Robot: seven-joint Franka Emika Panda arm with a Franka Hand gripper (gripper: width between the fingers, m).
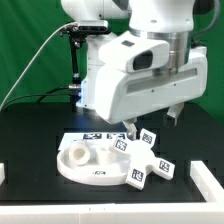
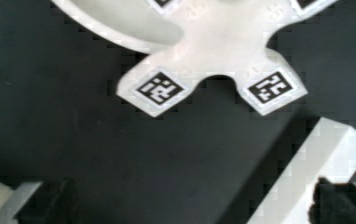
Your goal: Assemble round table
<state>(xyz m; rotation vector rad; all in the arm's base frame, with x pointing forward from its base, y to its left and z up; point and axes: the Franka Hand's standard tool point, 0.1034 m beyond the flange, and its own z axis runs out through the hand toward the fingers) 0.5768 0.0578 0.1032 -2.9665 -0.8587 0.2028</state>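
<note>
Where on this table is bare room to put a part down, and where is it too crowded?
Bare black table lies on the exterior view's left of the round disc. A narrower strip lies between the cross-shaped foot and the exterior view's right edge. Crowded: the centre, where disc, foot and marker board meet under the open gripper.

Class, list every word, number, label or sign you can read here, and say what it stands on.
None: no words or numbers are readable.
On the cross-shaped foot: black-and-white square tags, patterns only, no letters.
On the round disc: tag too small to read.
</note>
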